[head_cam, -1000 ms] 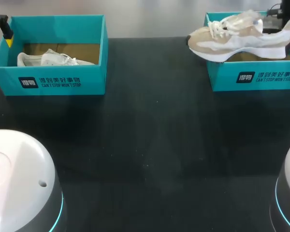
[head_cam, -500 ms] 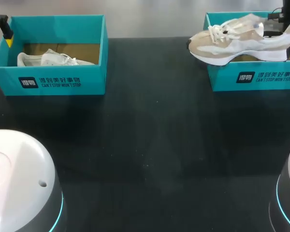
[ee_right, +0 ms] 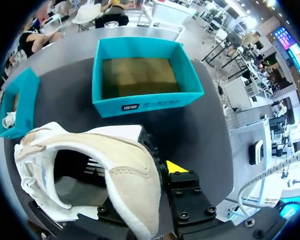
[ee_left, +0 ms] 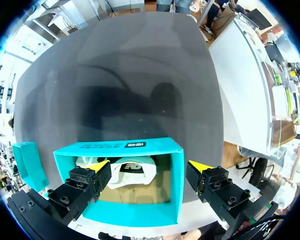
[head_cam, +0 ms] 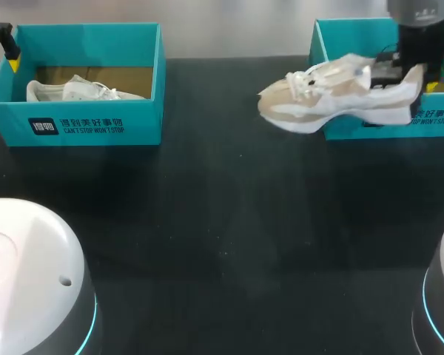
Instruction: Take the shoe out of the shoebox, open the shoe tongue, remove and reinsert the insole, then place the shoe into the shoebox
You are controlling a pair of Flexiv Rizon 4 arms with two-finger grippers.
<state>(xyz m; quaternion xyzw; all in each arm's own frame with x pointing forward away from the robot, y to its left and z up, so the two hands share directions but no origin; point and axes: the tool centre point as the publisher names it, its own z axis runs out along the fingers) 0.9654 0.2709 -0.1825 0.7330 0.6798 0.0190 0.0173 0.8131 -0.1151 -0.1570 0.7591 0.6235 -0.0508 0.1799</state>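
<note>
Shoe now carried out past shoebox, right hand pinching its heel, left hand spread above second box

You see the right gripper pinching the heel wall of the beige-and-white fabric sneaker: one finger inside, the yellow-tipped one outside. Ahead sits the open teal cardboard shoebox, brown floor showing. A second teal box stands beside it.

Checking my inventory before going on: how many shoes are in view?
2. A beige-and-white shoe is held at its heel by the right pincer, in front of the right shoebox. A white shoe lies inside the left shoebox. No others show.
</note>
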